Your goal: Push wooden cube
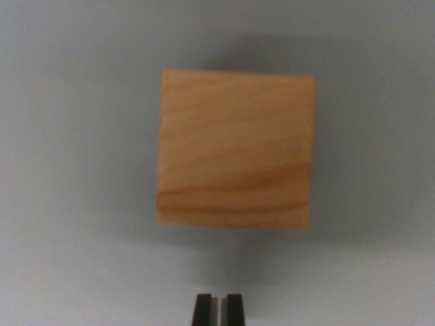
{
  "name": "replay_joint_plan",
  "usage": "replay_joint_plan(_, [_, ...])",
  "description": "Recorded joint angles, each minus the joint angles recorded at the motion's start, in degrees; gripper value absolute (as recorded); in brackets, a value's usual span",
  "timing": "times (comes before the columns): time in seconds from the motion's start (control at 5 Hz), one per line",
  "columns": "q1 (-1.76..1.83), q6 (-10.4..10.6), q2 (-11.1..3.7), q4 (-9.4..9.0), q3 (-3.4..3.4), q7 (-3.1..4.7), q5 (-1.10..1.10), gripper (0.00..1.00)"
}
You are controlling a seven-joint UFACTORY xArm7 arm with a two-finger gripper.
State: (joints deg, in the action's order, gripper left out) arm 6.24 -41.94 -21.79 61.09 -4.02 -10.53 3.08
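The wooden cube (235,149) sits in the middle of the wrist view, a little blurred, with dark grain lines running across its face and a soft shadow around it on the plain grey surface (68,170). Below it, at the bottom edge, the gripper (217,309) shows two dark fingertips (202,310) standing almost together with only a thin slit between them, holding nothing and well apart from the cube.
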Motion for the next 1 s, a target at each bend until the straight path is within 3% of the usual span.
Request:
replay_joint_plan(0.2, [0.0, 0.0, 0.0, 0.0, 0.0, 0.0, 0.0, 1.0])
replay_joint_plan(0.4, [-0.03, -0.9, -1.33, 2.2, 0.07, 0.15, 0.02, 1.0])
replay_joint_plan(0.6, [-0.03, -0.9, -1.33, 2.2, 0.07, 0.15, 0.02, 1.0])
replay_joint_plan(0.8, [-0.06, -1.8, -2.78, 4.57, 0.14, 0.32, 0.03, 1.0])
replay_joint_plan(1.0, [-0.06, -1.8, -2.78, 4.57, 0.14, 0.32, 0.03, 1.0])
